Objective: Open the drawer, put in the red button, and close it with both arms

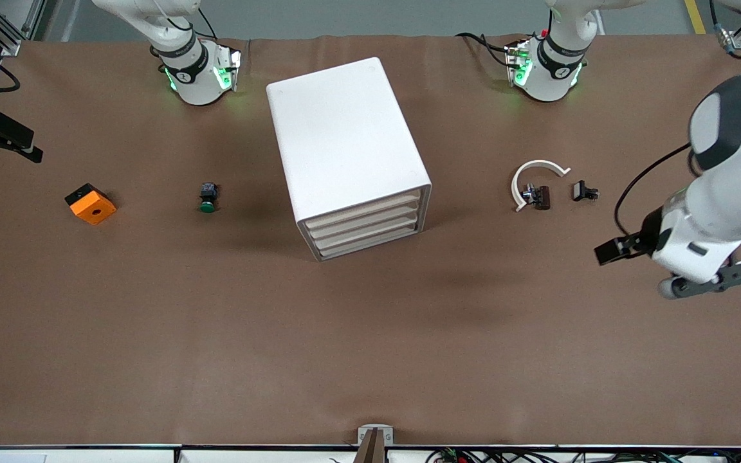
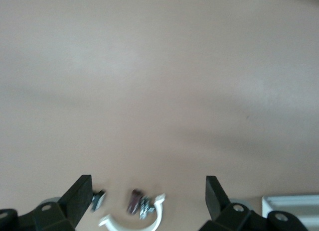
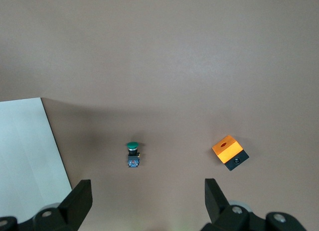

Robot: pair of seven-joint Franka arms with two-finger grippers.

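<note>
The white cabinet [image 1: 345,145] stands mid-table with several slim drawers [image 1: 364,226] in its front, all shut. The red button [image 1: 540,197] lies on its side at the mouth of a white C-shaped ring [image 1: 533,168], toward the left arm's end. It also shows in the left wrist view [image 2: 134,200]. My left gripper [image 1: 708,283] hangs open and empty over bare table at that end; it also shows in its wrist view [image 2: 147,198]. My right gripper [image 3: 147,201] is open and empty, high over the table, and at the left edge of the front view.
A green-capped button [image 1: 208,198] and an orange block [image 1: 90,204] lie toward the right arm's end; both show in the right wrist view, the button [image 3: 132,154] and the block [image 3: 229,152]. A small black part [image 1: 584,191] lies beside the ring.
</note>
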